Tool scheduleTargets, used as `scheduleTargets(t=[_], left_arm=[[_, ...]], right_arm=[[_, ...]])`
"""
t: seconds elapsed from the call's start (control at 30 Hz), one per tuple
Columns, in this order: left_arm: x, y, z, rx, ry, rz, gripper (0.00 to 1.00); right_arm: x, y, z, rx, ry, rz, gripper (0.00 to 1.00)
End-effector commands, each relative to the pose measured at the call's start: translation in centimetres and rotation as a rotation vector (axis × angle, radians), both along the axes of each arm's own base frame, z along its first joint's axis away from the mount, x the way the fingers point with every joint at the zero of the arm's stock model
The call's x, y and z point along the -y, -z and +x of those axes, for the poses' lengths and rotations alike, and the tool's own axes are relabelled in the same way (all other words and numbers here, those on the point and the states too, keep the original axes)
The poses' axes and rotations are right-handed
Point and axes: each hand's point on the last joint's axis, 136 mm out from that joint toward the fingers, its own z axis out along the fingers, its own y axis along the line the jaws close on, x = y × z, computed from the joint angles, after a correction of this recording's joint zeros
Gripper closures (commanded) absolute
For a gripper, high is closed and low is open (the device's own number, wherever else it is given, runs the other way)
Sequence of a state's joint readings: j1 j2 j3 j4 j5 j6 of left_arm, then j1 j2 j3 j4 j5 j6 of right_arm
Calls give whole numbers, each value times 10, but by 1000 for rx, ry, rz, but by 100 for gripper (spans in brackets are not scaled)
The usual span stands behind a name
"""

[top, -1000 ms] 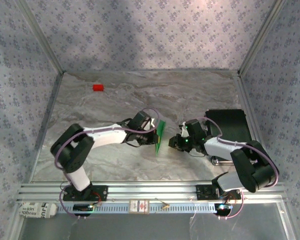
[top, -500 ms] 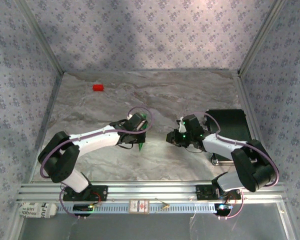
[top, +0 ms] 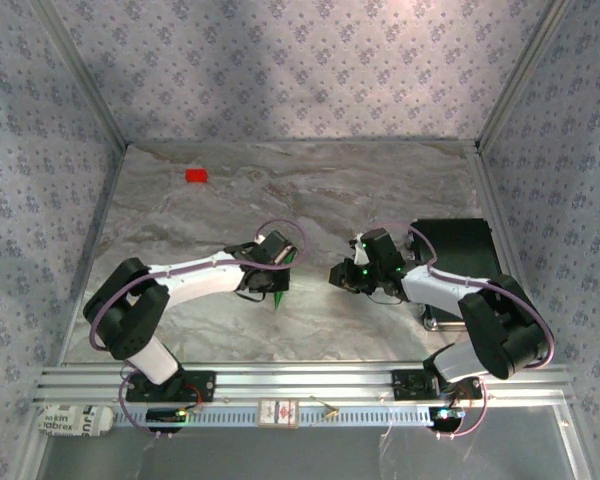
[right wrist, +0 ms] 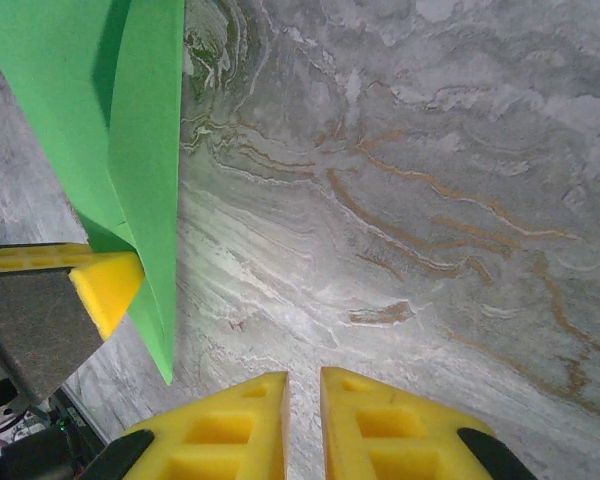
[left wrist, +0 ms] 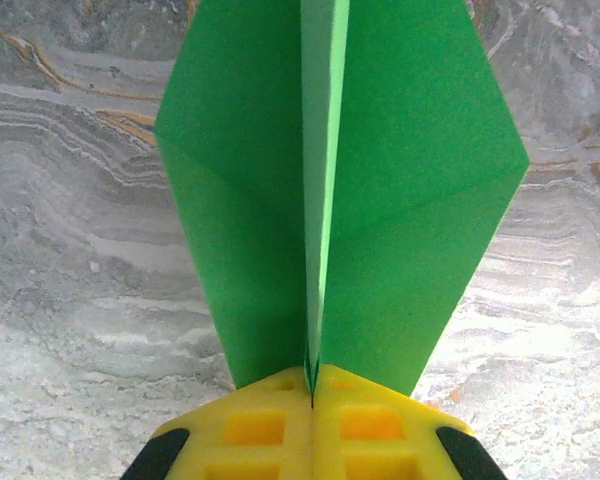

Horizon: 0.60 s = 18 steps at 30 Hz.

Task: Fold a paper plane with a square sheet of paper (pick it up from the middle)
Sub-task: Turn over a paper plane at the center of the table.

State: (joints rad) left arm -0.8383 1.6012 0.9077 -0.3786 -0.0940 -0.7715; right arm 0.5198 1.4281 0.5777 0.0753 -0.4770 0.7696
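Note:
The green paper plane [left wrist: 400, 190] is a folded dart with a centre ridge and two sloping wings, held just above the marble table [top: 400, 190]. My left gripper [left wrist: 312, 385] is shut on its centre fold near the middle. In the top view the plane [top: 280, 296] shows as a small green sliver under the left gripper [top: 276, 284], near the table's middle. My right gripper [top: 337, 276] sits a short way to the right, pointing at it. Its yellow jaws [right wrist: 302, 400] stand a narrow gap apart with nothing between them. The plane [right wrist: 130, 130] hangs at the upper left of that view.
A small red block [top: 196, 175] lies at the far left of the table. A black box [top: 462, 250] sits at the right edge, behind the right arm. Patterned walls close in three sides, and an aluminium rail [top: 300, 382] runs along the near edge.
My left gripper has drawn back to the left with the plane, which now shows nearly edge-on from above. My right gripper has shifted slightly left and away from the near edge.

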Motion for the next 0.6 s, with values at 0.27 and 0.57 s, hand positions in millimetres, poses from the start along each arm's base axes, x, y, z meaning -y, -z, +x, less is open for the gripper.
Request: scheduleTargets(t=[0.27, 0.57], left_arm=[[1, 9, -7, -32, 13, 12, 89], [6, 13, -8, -50, 30, 4, 87]], right_arm=[[-4, -1, 4, -1, -5, -9, 83], [-4, -1, 4, 1, -7, -9, 83]])
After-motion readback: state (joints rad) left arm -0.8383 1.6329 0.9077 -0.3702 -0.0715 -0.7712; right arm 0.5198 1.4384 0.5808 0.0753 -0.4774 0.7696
